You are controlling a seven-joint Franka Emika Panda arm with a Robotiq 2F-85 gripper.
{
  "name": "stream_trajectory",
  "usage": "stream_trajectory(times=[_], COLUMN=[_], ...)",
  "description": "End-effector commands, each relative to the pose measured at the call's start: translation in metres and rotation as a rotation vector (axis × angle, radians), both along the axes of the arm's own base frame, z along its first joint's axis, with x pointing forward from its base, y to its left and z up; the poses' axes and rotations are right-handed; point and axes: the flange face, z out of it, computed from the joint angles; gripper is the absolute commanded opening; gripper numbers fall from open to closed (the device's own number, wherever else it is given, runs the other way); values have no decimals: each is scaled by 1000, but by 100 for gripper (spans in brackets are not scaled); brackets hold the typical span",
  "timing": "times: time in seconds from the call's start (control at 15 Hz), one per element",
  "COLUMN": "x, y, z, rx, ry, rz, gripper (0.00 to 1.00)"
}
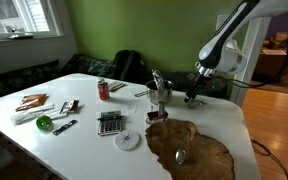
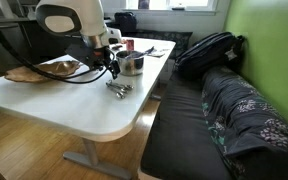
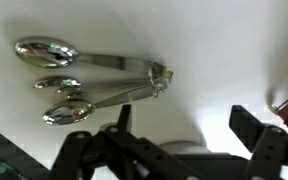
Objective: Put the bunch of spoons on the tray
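The bunch of spoons (image 3: 89,82) lies fanned on the white counter (image 2: 74,105), close to its long edge. The tool (image 3: 180,116) hangs just above, spread wide and empty, with the tray (image 1: 199,150) nearby.

Exterior views face the table (image 1: 84,150) (image 2: 74,105) from different sides, sharing it; wrist view looks closely down.

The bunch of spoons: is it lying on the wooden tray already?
No, the bunch of spoons lies on the white table, apart from the tray.
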Motion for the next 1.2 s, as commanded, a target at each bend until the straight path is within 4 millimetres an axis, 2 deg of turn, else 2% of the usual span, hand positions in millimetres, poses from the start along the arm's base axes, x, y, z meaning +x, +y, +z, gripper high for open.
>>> stream_trajectory(times=[0.0,0.13,0.4,0.47,0.53,0.87,1.13], x=[1,-7,-13,-11,-11,4,3], y=[2,5,-7,-9,-10,-6,-1], z=[1,-6,-20,-21,-21,-14,-18], rx=[-1,-14,-63,-71,-78,-80,-71], ry=[-2,57,104,100,92,0,28], rz=[4,23,-30,-39,-45,-64,-70], gripper=[100,100,100,84,73,33,4])
